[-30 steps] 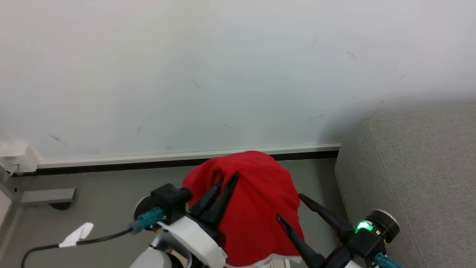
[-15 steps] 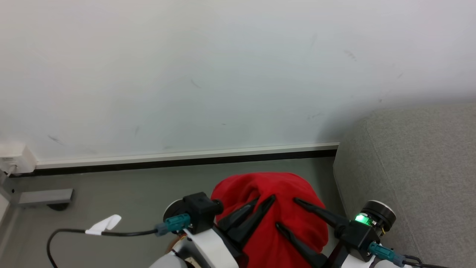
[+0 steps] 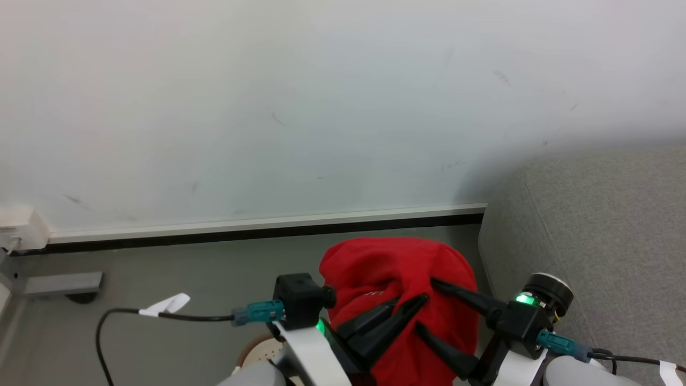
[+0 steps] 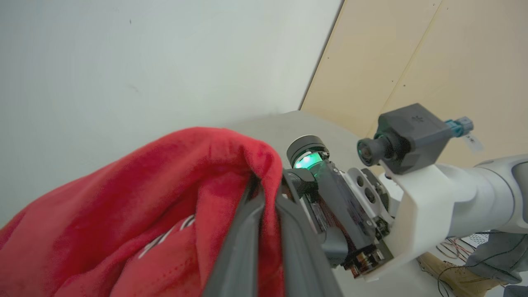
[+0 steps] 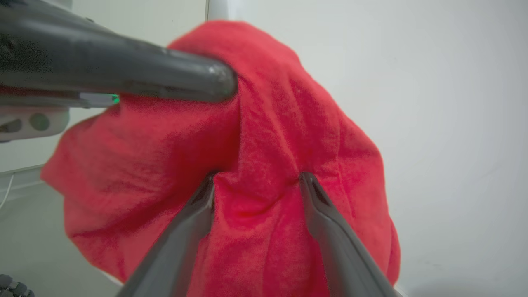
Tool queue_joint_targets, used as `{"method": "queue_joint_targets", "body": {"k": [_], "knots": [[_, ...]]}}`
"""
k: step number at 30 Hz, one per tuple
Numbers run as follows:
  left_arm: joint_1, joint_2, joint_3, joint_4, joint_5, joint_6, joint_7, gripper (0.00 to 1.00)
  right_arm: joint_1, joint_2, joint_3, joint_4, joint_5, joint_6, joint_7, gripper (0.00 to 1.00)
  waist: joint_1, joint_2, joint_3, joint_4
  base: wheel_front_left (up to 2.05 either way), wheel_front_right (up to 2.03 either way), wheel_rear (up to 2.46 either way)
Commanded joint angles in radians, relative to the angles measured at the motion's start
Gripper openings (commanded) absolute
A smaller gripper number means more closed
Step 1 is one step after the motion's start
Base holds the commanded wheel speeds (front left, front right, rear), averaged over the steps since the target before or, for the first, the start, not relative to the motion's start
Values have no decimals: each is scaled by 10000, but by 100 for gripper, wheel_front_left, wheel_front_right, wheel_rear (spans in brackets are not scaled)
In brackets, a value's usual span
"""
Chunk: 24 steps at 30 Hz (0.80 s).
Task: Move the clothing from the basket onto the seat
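Pinched shut, the left jaws carry the bright red fabric garment (image 3: 396, 262), right jaws gaping against it; next, likely the right jaws close on it and the left ones let go.

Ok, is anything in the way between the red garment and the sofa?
Yes, the right end effector is. The red garment, pinched by the left end effector, hangs beside the grey sofa. The open right end effector touches the cloth on that side.
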Motion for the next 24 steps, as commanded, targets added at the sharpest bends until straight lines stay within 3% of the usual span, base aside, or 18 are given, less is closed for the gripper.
{"method": "queue_joint_targets", "body": {"k": [1,11,12,13,14,15,24], "knots": [[-157,29,-113,-1,-231,-58,-97,0,-132,-9,14,-8,4,-25,-53,100,0,0,2,-11,0,0,0],[-798,273,-1023,269,-1393,-59,-701,0,-443,29,699,-462,458,-25,-87,100,0,0,12,-28,0,0,0],[-849,292,-1095,320,-1451,-59,-741,0,-459,24,692,-539,472,-25,-89,86,0,0,17,-32,0,0,0],[-900,306,-1161,368,-1521,-59,-824,0,-441,13,680,-582,489,-25,-90,36,0,0,22,-36,0,0,0],[-954,316,-1222,406,-1585,-59,-870,0,-429,12,616,-628,489,-25,-91,7,0,0,27,-39,0,0,0],[-1006,319,-1297,433,-1663,-60,-917,0,-406,25,533,-682,481,-25,-91,0,0,0,34,-41,0,0,0],[-1320,395,-1637,931,-1857,-35,-1359,0,44,-23,-44,-706,526,-25,-97,0,0,0,91,-60,0,0,0]]}}
